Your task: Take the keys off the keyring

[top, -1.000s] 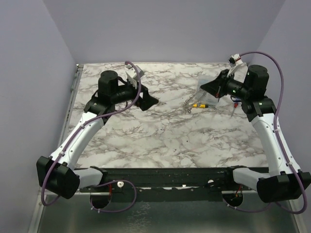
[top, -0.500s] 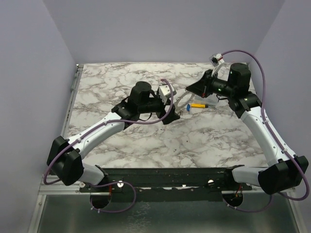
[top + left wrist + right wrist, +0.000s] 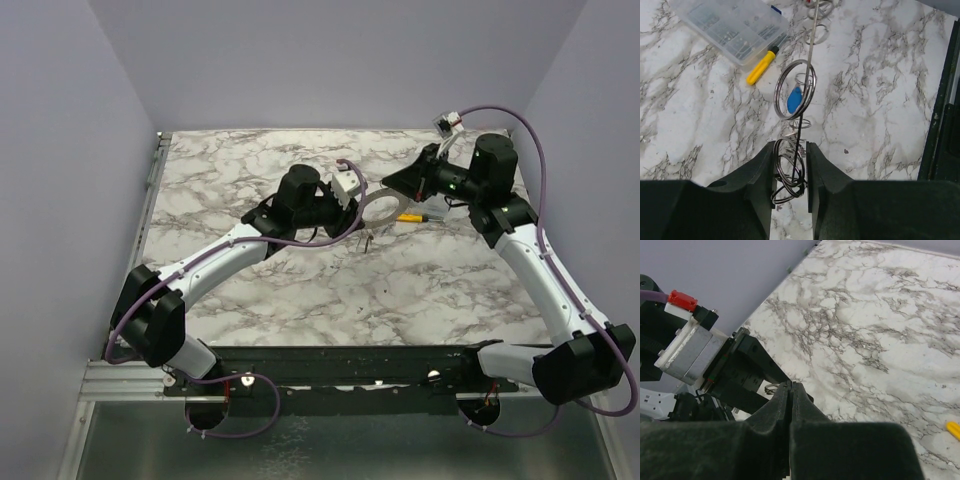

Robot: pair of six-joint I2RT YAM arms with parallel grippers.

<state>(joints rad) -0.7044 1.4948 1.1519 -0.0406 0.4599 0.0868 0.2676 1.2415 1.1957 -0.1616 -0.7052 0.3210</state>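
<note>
Marble tabletop [image 3: 300,290]; keyring [image 3: 381,208] in the air, on edge

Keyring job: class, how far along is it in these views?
Done: nothing; the blue key hangs off the keyring. In hand: right gripper, jaws shut, holds the keyring; left gripper pinches the wire loops. Left: freeing every key.

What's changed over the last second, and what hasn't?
The left gripper swung from the table's left to the centre and closed from wide open onto the wire rings hanging off the keyring. The right gripper shifted slightly left, staying shut on the keyring. The yellow tool stayed put.
</note>
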